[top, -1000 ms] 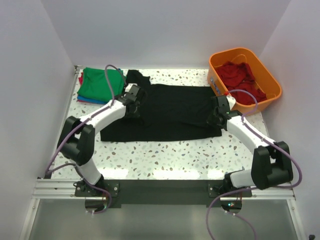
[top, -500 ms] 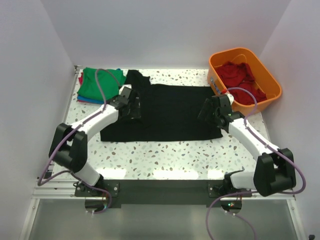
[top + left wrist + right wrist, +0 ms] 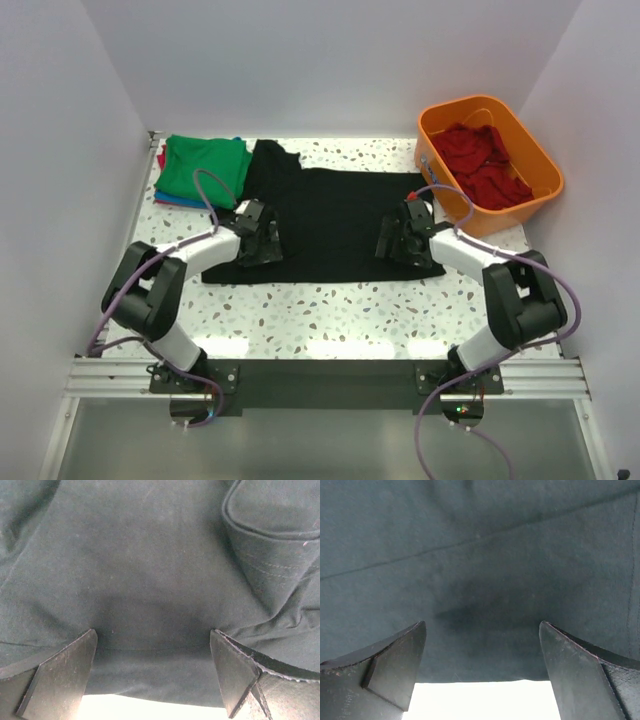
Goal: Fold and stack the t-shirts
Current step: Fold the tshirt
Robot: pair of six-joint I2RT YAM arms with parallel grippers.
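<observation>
The black shirt [image 3: 335, 215] lay spread flat on the table [image 3: 330, 310]. The left gripper [image 3: 262, 240] sat over the shirt's left side and the right gripper [image 3: 392, 240] over its right side, both spread wide, pinching nothing. A folded stack [image 3: 200, 168] lay past the shirt's left end, and the bin [image 3: 515, 215] past its right end

Soft, even light is coming from above in the overhead view, showing the white walls [image 3: 60, 150] and speckled table [image 3: 330, 320] bright and sharp, with only faint shadows. In the 2 wrist views the black shirt [image 3: 150, 555] is looking dim, a darker shadow is lying between the fingers [image 3: 60, 675], and the table strip at the bottom is blowing out to white.
</observation>
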